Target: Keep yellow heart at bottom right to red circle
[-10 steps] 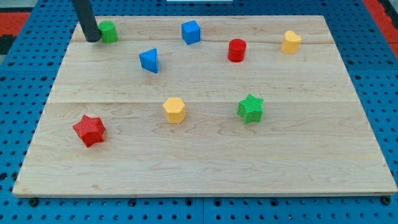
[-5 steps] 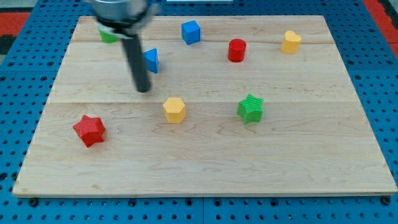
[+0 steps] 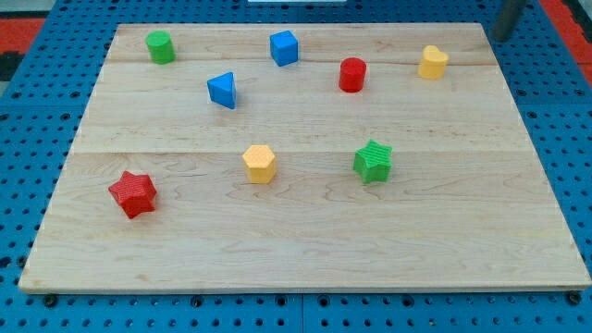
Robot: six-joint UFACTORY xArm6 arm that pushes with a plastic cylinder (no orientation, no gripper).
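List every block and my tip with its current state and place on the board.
yellow heart: resting, right of red circle, level with it
red circle: resting, top centre-right
blue cube: resting, top centre
blue triangle: resting
green circle: resting, top left
yellow hexagon: resting, centre
green star: resting
red star: resting, lower left
my tip: top right, clear of blocks

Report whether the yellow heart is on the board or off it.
On the board: the yellow heart sits flat near the wooden board's top right corner, right of the red circle.

A pale wooden board (image 3: 305, 240) on blue pegboard (image 3: 28, 139) carries eight small coloured blocks, all well apart.
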